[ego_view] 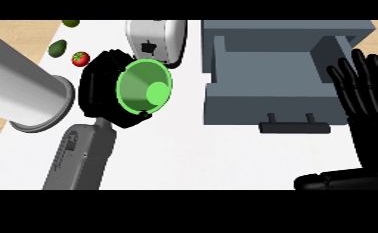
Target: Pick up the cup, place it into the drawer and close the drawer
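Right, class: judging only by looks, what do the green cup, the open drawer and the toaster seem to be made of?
Green cup: probably plastic; flat, even bright green with a matte look, held in the left robot hand.
Drawer: painted metal or plastic, hard to tell; uniform matte grey-blue with a dark bar handle.
Toaster: likely polished metal; silvery with soft light-to-dark shading.

Looking down on a white counter [221, 152], we see our left hand [100, 89] curled round a green cup [145, 86], its mouth tipped toward us. To the right stands a grey drawer [277, 84], pulled open, with a dark handle [294, 126] at its front. Our right hand [362, 97] sits at the right edge, fingers straight. A toaster [156, 39], a tomato [80, 58] and two avocados [59, 48] lie behind.
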You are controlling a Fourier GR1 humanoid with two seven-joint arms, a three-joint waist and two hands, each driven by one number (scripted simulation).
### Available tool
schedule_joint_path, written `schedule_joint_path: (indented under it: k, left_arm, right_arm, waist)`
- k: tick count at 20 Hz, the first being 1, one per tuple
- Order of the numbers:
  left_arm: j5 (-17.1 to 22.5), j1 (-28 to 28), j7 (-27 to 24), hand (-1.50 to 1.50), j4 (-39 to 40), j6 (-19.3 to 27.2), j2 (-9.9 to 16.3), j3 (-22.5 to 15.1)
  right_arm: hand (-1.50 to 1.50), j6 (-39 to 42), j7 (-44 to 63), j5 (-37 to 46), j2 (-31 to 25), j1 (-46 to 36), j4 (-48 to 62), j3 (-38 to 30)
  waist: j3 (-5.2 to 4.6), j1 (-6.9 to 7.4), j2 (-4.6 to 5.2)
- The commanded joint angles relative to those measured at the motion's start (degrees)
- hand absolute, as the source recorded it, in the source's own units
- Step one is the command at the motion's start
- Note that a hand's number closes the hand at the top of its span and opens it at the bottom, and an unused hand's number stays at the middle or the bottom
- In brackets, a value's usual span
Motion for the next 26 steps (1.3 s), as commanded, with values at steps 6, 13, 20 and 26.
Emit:
schedule_joint_path:
  k: [6, 13, 20, 26]
  left_arm:
    - [-1.73, -13.71, 11.86, 1.50, -2.13, 7.71, 0.41, -0.46]
    - [-4.92, -22.76, 15.45, 1.50, 2.67, 13.10, -0.18, -2.94]
    - [-4.83, -30.61, 17.24, 1.50, 10.41, 18.39, -0.95, -6.63]
    - [-1.68, -39.14, 16.21, 1.50, 21.19, 24.62, -0.96, -10.67]
  right_arm:
    - [-1.50, -1.91, 3.60, 1.66, 0.72, -1.65, -3.06, 2.08]
    - [-1.50, 0.72, -1.98, 1.28, 0.17, 0.55, 1.35, 0.11]
    - [-1.50, 0.14, 1.15, -0.37, -0.10, -1.07, 0.23, -0.19]
    - [-1.50, 1.38, -5.87, 2.68, 1.44, 0.04, 6.39, 1.40]
  waist:
    - [-0.05, -0.47, 0.16]
    - [-0.03, -0.59, 0.22]
    - [-0.03, -0.78, 0.22]
    - [0.00, -1.42, 0.38]
